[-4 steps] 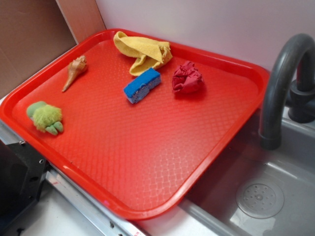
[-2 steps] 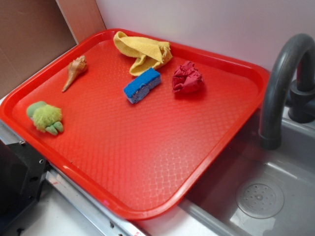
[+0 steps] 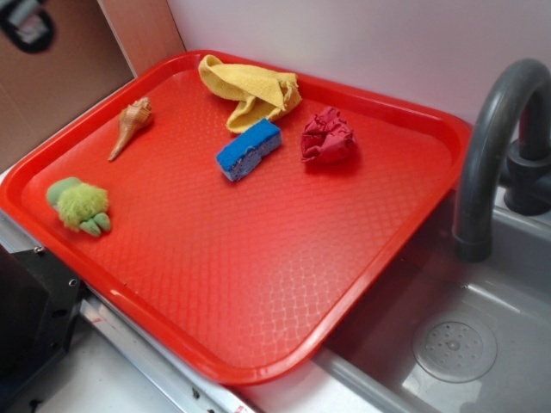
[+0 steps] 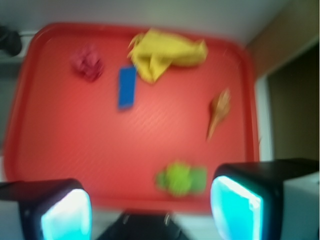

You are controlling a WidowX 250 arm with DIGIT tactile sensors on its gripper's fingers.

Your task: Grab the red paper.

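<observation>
The red tray (image 3: 258, 284) carries everything, and the approach is only beginning. The gripper (image 4: 150, 210) hovers high above the tray's near edge, jaws spread wide, holding nothing. The red paper (image 3: 327, 138) sits toward the far side, just beside the blue sponge (image 3: 248, 148). Next the gripper likely must travel across and descend over it.
</observation>
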